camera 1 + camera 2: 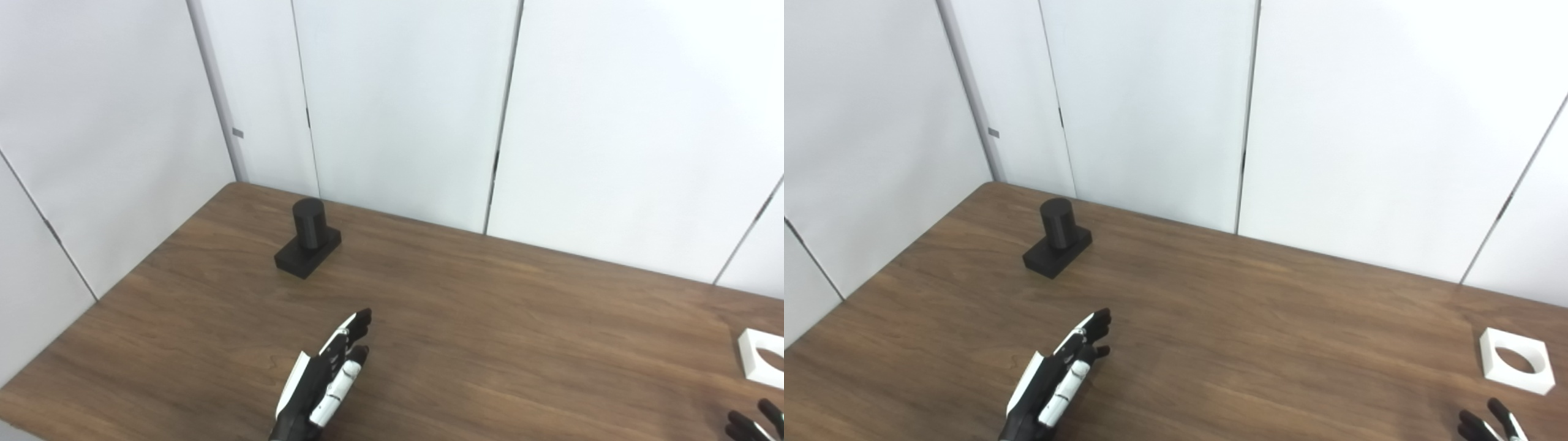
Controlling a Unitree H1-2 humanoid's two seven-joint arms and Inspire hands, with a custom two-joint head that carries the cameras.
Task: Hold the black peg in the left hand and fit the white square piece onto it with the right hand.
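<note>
The black peg (309, 237), a short cylinder on a rectangular base, stands upright on the wooden table (465, 318) at the back left. My left hand (327, 380) hovers low over the table, well in front of the peg, fingers stretched out and apart, holding nothing. The white square piece (1517, 360), with a round hole through it, lies flat near the table's right edge. Only the fingertips of my right hand (1488, 422) show at the bottom right corner, just in front of the white piece, spread and empty.
White wall panels (398, 110) close off the table's back and left sides. Bare wood (1274, 331) stretches between the peg and the white piece.
</note>
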